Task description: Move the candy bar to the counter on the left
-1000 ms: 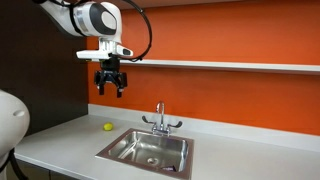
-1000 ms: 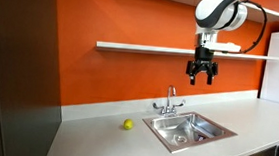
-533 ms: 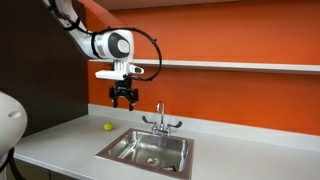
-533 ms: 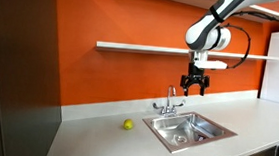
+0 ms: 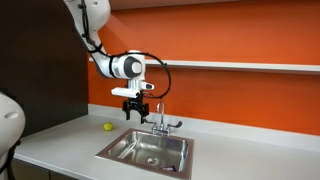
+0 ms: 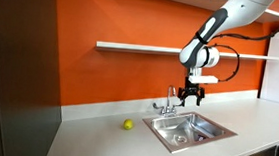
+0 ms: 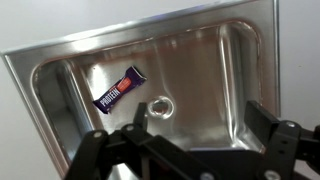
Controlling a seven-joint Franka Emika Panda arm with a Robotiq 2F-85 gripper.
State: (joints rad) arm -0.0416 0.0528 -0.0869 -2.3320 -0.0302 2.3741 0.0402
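Candy bar (image 7: 118,91) lying flat in the steel sink basin (image 7: 205,55) beside the drain (image 7: 160,106), jaws apart and empty above the basin near the tap (image 5: 160,122), yellow ball (image 5: 108,126) on the worktop (image 5: 55,145)

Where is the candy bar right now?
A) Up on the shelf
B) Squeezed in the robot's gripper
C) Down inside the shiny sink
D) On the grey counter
C: in the wrist view the candy bar lies on the bottom of the sink, near the drain, and the open gripper holds nothing.
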